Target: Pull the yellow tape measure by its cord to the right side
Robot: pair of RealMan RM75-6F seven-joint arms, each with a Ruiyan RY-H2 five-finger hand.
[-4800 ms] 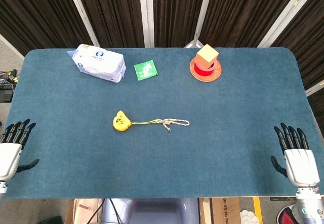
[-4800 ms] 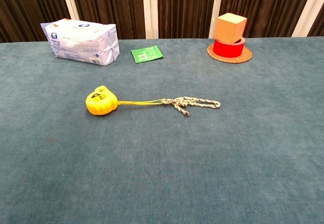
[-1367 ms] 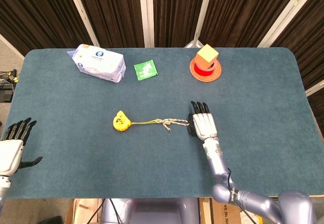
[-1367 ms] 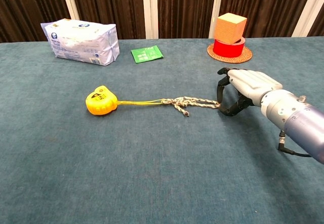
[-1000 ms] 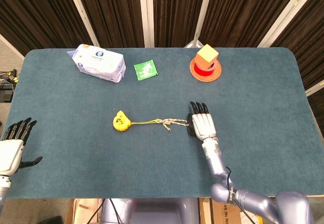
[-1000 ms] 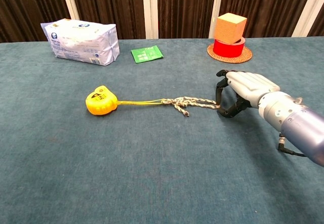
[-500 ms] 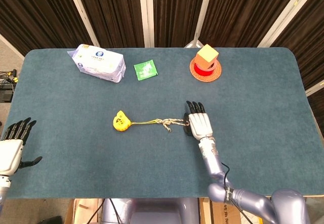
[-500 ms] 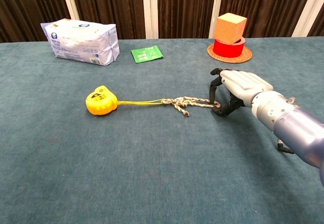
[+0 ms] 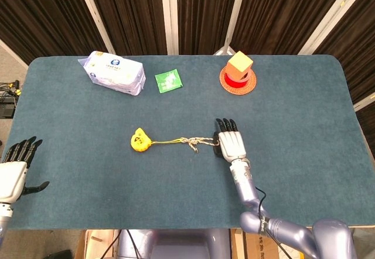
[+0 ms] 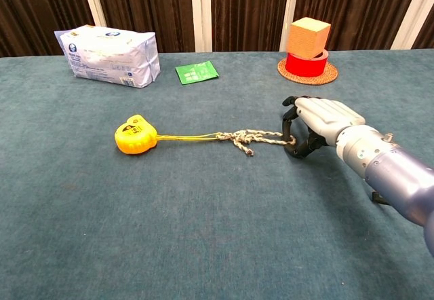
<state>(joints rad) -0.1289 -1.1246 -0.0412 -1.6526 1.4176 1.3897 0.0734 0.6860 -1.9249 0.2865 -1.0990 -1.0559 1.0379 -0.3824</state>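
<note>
The yellow tape measure (image 10: 135,134) lies on the blue counter (image 10: 203,232), left of centre, with its thin yellow cord (image 10: 186,136) running right into a knotted, braided rope end (image 10: 258,138). That layout suits the task: the free end points toward the right side, so a hand can take the rope and drag the case without touching it.

The right hand (image 10: 313,126) sits at the very tip of the rope, palm down, its dark fingertips (image 10: 288,121) curled toward the counter around the last strands. From the chest view the thumb and fingers appear to straddle the rope end, but I cannot tell whether they have actually pinched it or are only closing over it. In the head view the hand (image 9: 231,141) covers the rope tip, which hides the contact. The grasp looks to be the step in hand; the tape measure lies at the counter's middle-left, so the pull seems not yet done.

The left hand (image 9: 14,167) rests at the near left edge of the counter, fingers spread and holding nothing, well apart from the work.

Along the far side stand a white wipes packet (image 10: 108,55), a green sachet (image 10: 196,72), and an orange block (image 10: 309,36) stacked on a red roll (image 10: 306,64) upon a woven coaster (image 10: 325,77), all clear of a rightward drag path.
</note>
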